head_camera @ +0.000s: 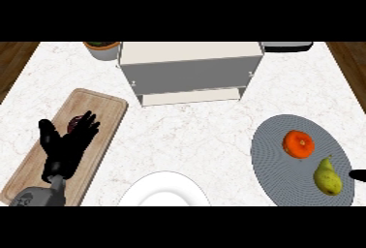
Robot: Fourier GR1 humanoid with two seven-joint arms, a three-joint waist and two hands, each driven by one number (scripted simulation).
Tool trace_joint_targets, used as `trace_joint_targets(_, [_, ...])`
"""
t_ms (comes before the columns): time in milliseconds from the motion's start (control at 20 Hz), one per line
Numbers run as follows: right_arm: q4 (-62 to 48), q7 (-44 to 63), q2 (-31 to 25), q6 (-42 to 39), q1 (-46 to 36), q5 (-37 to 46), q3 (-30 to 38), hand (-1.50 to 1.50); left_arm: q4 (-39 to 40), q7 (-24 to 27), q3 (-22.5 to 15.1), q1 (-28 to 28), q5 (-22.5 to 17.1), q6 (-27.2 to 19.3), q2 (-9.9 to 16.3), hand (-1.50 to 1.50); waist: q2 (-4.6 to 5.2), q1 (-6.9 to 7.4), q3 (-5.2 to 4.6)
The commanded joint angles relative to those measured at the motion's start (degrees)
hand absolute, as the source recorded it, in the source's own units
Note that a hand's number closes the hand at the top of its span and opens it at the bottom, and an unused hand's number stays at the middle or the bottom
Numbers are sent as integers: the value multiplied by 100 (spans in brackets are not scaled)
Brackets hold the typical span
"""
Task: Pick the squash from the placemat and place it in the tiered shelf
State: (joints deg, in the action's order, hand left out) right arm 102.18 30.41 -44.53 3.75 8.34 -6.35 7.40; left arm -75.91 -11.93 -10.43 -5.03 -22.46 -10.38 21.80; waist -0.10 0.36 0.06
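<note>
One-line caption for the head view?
Left hand rests open over the cutting board; squash sits on the placemat.

One head view looks steeply down on the counter (193,131), shelf (190,72) farthest away.

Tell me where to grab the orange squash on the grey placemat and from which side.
Grip the squash around its round middle, from above: it sits low and squat on the placemat. Keep off its lower-right side, where the pear lies close. The right hand, at the view's right edge, is nearest.
</note>
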Motion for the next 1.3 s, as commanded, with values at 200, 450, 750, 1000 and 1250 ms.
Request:
trace_joint_targets(200, [-215,2012,182,95,-1448,878,-820,-150,-112,-325,219,120,23,150,142,0,16,65,-9])
trace_joint_targets(450, [-397,2174,386,-431,-1515,1231,-1138,-150,127,-86,318,155,141,322,-52,0,10,-18,-8])
trace_joint_targets(750, [-1083,2332,946,-496,-1881,1904,-1327,-150,63,-67,319,202,470,107,-376,0,11,-13,-6])
trace_joint_targets(1000, [-555,2714,1369,-121,-1466,2747,-1557,-150,30,40,381,395,553,343,-461,0,5,-37,-7])
trace_joint_targets(1250, [-845,2382,1579,-499,-1389,2928,-1237,-150,-39,-145,619,317,771,421,-474,0,6,-42,-6])
